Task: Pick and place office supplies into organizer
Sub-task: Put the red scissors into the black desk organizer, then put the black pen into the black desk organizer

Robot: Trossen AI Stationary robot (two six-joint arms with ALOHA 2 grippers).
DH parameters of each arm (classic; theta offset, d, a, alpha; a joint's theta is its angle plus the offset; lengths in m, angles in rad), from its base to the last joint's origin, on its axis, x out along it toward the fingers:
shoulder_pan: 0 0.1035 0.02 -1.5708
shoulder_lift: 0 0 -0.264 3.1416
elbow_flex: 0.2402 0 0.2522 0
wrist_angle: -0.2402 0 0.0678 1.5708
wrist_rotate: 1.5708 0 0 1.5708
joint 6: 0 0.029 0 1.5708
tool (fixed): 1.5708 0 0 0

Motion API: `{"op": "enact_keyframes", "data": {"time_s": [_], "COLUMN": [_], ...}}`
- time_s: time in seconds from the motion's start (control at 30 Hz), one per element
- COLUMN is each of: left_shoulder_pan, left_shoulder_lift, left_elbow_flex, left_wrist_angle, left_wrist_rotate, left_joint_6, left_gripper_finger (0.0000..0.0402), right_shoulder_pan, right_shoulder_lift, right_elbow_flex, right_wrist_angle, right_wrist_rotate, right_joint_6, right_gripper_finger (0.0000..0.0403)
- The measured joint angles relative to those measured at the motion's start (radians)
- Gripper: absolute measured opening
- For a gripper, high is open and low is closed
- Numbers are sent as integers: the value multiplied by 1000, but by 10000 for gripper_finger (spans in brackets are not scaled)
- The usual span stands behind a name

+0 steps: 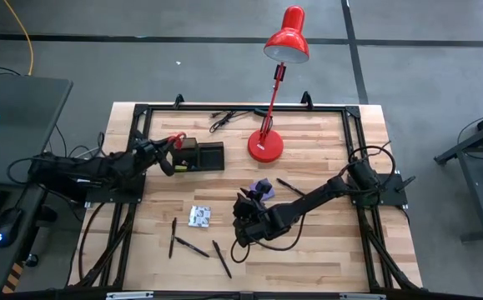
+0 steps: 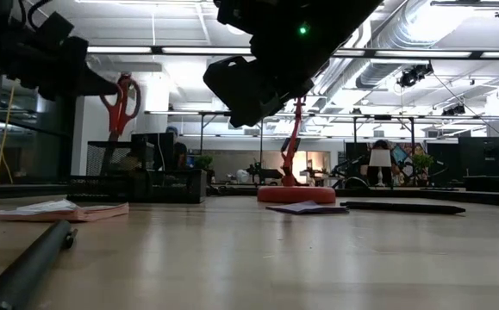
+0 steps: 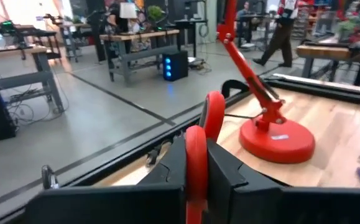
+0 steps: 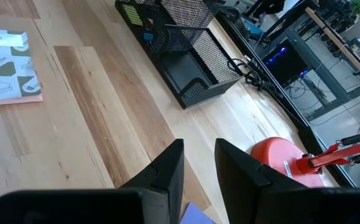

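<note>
The red-handled scissors [image 1: 174, 140] stand upright in my left gripper [image 1: 163, 157], just above the taller cup end of the black mesh organizer [image 1: 201, 156]; their blades are hidden. My right gripper [image 4: 198, 168] hovers open and empty over the purple pad [image 1: 263, 189], a corner of which [image 4: 195, 214] shows below its fingers. The white-grey packet [image 1: 199, 217] lies flat on the table. Three black pens [image 1: 193, 247] lie near the front edge, and another pen [image 1: 289, 187] lies right of the pad. My left gripper [image 3: 197, 171] is shut on the scissors' red handle [image 3: 196, 143], pinched between the two fingers, with the handle loops [image 2: 124, 102] standing out beyond the fingertips. It comes level from the table's left. The scissors are upright, handles up, over the organizer's cup [image 2: 111, 164].
A red desk lamp stands with its round base [image 1: 265, 147] right of the organizer, its head over the far edge. A black cable [image 1: 224, 121] lies along the far edge. Bare wood lies between packet, pad and organizer. A black frame rims the table.
</note>
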Motion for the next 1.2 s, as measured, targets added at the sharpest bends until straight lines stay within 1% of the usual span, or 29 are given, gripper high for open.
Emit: {"op": "enact_keyframes", "data": {"time_s": [0.1,0.2,0.4,0.5,0.57,0.67,0.9,0.93,1.0,1.1,1.2], "left_shoulder_pan": [0,0,0,0,0,0,0,0,0,0,0], "left_shoulder_lift": [0,0,0,-1,-1,1,0,0,0,0,0], "left_elbow_flex": [-23,-50,-85,-92,-92,-96,-96,-96,-96,-95,-95], "left_wrist_angle": [41,62,69,76,79,81,109,126,170,222,249], "left_wrist_rotate": [-40,-51,-52,-51,-34,-15,-16,1,74,238,401], "left_joint_6": [29,50,49,47,46,47,14,9,4,5,12], "left_gripper_finger": [24,31,13,18,33,69,155,165,183,203,214], "right_shoulder_pan": [-2,-2,-2,-2,-2,-2,-3,-3,-3,-4,-4], "right_shoulder_lift": [0,0,0,0,0,0,0,0,0,0,0], "right_elbow_flex": [0,0,0,0,0,0,1,1,1,1,1], "right_wrist_angle": [0,0,1,2,5,6,6,6,6,1,-24], "right_wrist_rotate": [-2,-3,-4,-4,-5,-6,-9,-9,-9,-14,-47], "right_joint_6": [0,0,1,3,3,3,4,4,4,7,28], "right_gripper_finger": [83,83,83,83,83,83,83,83,83,83,83]}}
